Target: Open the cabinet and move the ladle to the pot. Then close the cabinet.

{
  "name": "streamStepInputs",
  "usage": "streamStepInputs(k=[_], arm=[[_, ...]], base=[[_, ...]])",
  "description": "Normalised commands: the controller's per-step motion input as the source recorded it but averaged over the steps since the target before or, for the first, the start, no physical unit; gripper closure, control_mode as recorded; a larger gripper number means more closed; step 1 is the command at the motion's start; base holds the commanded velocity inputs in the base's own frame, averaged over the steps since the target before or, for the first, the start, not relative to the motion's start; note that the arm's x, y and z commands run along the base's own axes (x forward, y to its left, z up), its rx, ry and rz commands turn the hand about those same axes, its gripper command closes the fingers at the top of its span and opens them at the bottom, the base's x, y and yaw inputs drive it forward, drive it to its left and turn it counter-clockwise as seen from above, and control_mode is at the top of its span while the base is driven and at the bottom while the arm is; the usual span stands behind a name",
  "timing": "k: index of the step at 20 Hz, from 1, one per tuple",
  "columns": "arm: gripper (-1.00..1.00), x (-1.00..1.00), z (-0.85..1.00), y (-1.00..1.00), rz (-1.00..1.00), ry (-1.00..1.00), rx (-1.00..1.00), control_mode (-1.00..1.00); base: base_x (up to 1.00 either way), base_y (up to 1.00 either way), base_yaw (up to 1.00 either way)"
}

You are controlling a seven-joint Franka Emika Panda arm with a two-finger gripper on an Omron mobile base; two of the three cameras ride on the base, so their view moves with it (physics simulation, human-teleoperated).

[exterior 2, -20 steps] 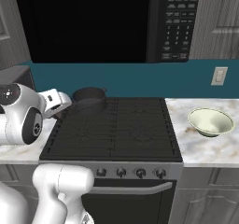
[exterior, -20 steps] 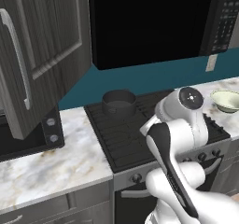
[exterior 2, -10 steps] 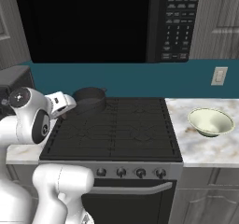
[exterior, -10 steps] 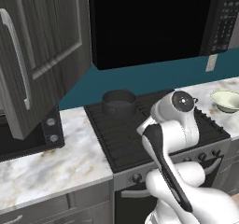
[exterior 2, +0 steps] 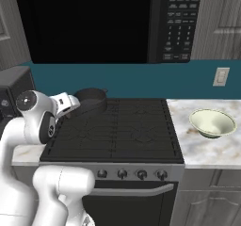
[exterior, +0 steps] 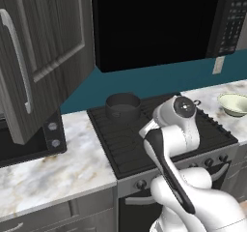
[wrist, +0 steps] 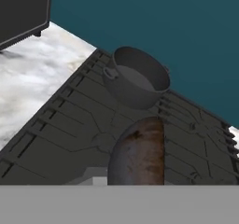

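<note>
Low in the middle of the hand view, the ladle (wrist: 139,150) looks rigid, light and smooth, seemingly held by nearly shut fingers hidden beneath its rusty bowl, short of the pot (wrist: 136,76) at upper centre.

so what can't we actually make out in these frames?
- Fingers: in the hand view the ladle's bowl covers them; in the right base view the hand is too small to show them.
- Ladle handle: cut off by the bottom of the hand view.
- Cabinet interior: the left base view shows the open door from outside, and the frame edge crops the rest.
- Pot bottom: the near wall hides part of it in the hand view.
</note>
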Motion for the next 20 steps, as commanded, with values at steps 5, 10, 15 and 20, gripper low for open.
streamStepInputs(k=[5, 10, 15, 20], arm=[[1.00, 0.31, 0.00, 0.00, -0.01, 0.00, 0.00, -1.00], [1.00, 0.33, 0.00, 0.00, -0.02, 0.00, 0.00, -1.00], [1.00, 0.28, -0.02, 0.00, -0.02, 0.00, 0.00, -1.00], [1.00, 0.33, -0.04, 0.00, -0.02, 0.00, 0.00, -1.00]], base=[[0.00, 0.00, 0.00], [0.00, 0.00, 0.00], [0.00, 0.00, 0.00], [0.00, 0.00, 0.00]])
